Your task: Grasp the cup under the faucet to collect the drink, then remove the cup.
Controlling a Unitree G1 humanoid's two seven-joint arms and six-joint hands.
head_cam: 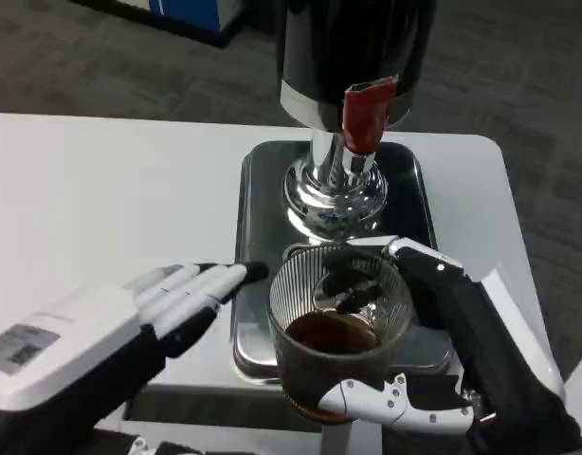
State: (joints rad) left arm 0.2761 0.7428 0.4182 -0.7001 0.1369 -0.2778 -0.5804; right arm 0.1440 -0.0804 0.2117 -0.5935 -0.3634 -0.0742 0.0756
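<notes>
Nearest the camera, the right hand (443,365) is wrapped around the cup (336,327), with one white finger curled across the front low down and the dark part of the hand hugging the cup's right side. The cup stands straight up, open end to the top, and has brown drink in the bottom (about a third full, I would guess). It is held above the front edge of the metal tray (258,237). The left hand (182,299) lies just to the left of the cup with its fingers stretched out flat, holding nothing, the tips close to the glass. Farther back, the faucet (367,118) with its red handle hangs over the tray, behind the cup, so the cup looks ready to be pulled toward the robot.
</notes>
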